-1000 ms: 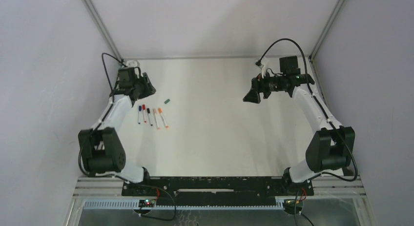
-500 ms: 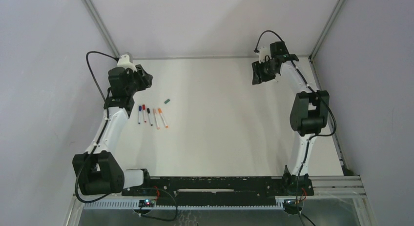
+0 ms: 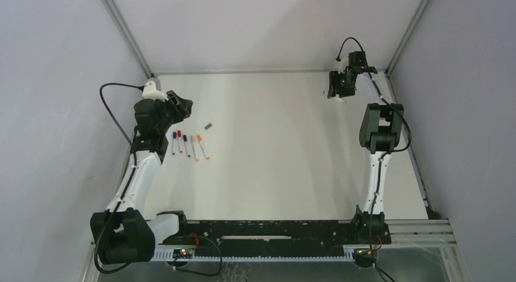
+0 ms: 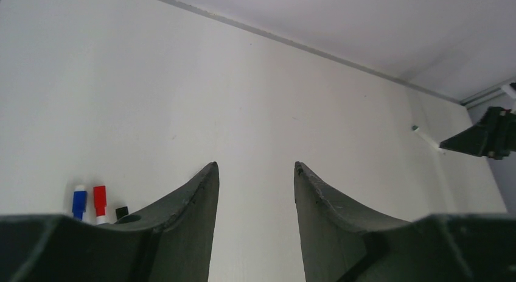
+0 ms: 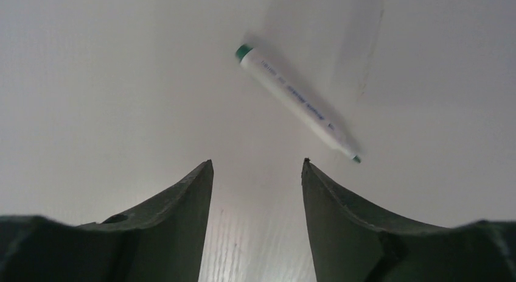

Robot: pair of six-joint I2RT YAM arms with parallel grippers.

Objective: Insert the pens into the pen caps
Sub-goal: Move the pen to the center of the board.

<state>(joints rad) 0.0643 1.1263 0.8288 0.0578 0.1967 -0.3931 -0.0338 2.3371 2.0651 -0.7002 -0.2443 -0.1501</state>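
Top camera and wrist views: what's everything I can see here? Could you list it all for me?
pens in a row: five, white barrels with blue, red, black, pinkish and orange ends, on the left part of the table
green cap: one, dark green, loose on the table, just right of the row and a little further back
green pen: one, white barrel with green at both ends, lying alone near the far right corner
table: one, white
arms: two, white and black, bases at the near edge
left gripper: one, dark, open and empty, by the row of pens
right gripper: one, dark, open and empty, just short of the green pen
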